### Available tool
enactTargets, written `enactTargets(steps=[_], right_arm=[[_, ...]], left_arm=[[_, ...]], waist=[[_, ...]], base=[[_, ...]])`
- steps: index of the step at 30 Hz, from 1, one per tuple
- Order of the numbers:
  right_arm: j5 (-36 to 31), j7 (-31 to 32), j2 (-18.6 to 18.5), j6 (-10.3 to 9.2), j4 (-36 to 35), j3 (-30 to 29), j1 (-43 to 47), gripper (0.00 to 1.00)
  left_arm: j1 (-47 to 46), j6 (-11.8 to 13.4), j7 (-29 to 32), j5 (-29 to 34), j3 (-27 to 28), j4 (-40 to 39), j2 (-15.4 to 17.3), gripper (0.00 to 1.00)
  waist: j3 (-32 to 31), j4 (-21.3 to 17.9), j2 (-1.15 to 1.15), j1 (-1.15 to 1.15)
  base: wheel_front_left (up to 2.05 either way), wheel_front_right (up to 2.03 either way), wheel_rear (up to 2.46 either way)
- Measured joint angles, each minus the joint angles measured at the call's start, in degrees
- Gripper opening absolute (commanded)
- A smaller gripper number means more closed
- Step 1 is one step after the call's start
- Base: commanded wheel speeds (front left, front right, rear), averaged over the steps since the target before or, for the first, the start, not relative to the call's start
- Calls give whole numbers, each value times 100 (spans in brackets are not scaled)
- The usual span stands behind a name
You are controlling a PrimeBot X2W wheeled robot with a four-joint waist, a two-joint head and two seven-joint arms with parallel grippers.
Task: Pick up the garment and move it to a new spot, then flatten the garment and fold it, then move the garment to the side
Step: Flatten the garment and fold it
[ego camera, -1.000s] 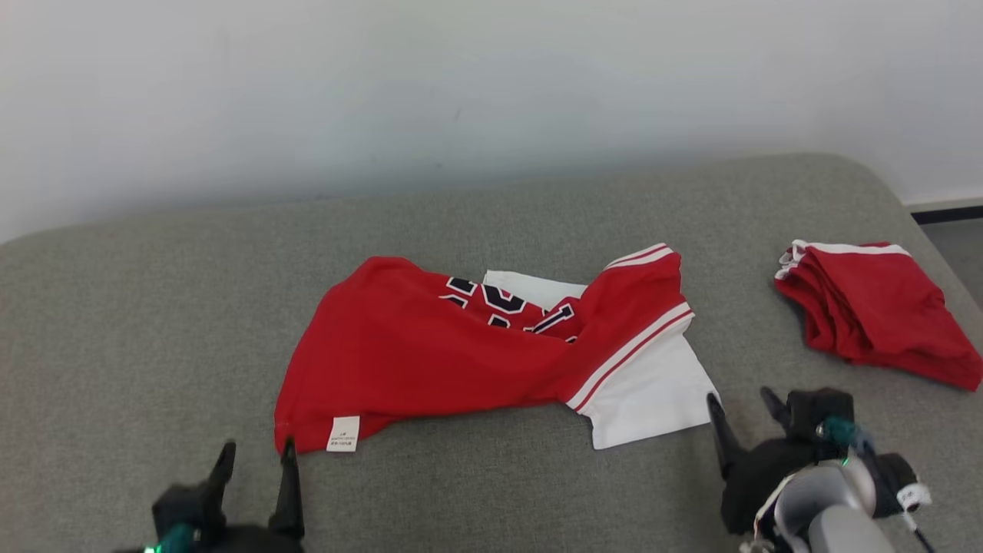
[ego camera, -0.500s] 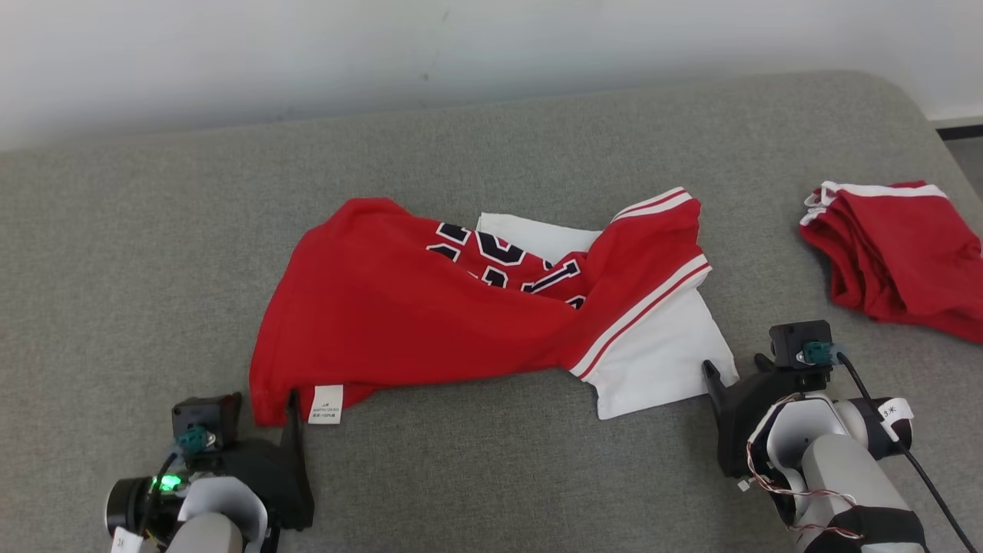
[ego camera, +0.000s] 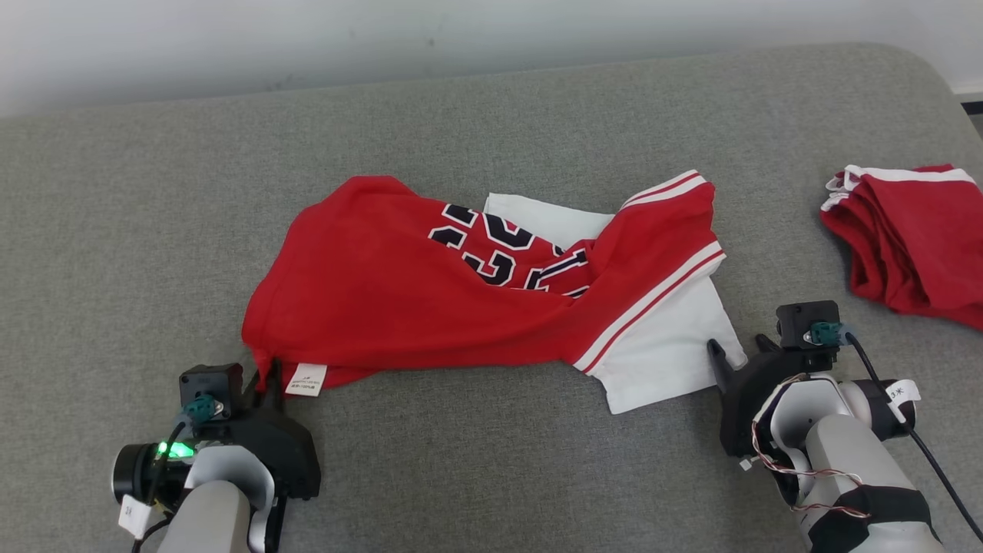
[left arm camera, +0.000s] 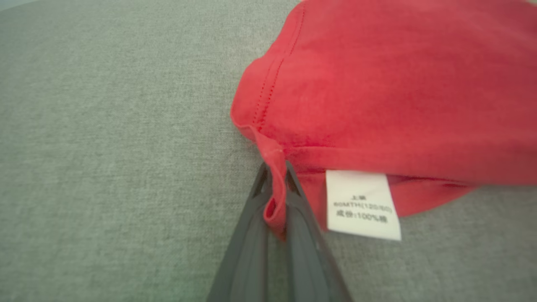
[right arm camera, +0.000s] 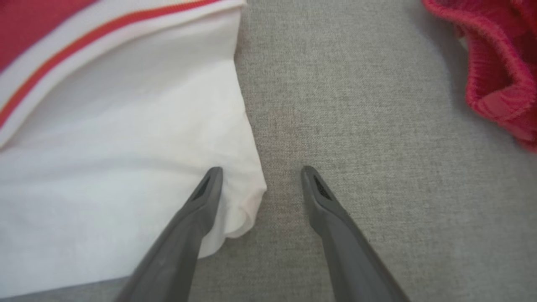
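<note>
Barely begun: the left gripper pinches the red hem corner of the shirt, the right gripper stands open around its white corner, and lifting, flattening and folding all remain.

Garment: red body, white panel, white bands carrying a thin red stripe, dark numerals outlined in white. Label: white, dark print. Second garment: red, white edge trim. Fabric surface: mid grey, fine woven texture. Fingers: dark grey, plain
</note>
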Motion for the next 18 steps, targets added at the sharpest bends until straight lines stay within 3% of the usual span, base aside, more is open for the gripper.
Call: enactTargets(steps=[1,9,18], right_arm=[[46,-7,-14,0,-3,47,-6,0],[764,-289,-4,1,-318,281,106,0],[1785,-530,-245,1,-1645,459,104,0]], left_arm=[[-1,-7,-54,-24,-1,3,-2,0],[58,-158,-432,-328,48,-140,-36,0],[89,-469,-710,-1084,261,-1055,-113,0]], waist=[[-2,7,0,0],[-152,22,2,2],[-418,-32,2,1]], base=[[0,0,0],[0,0,0],[0,0,0]])
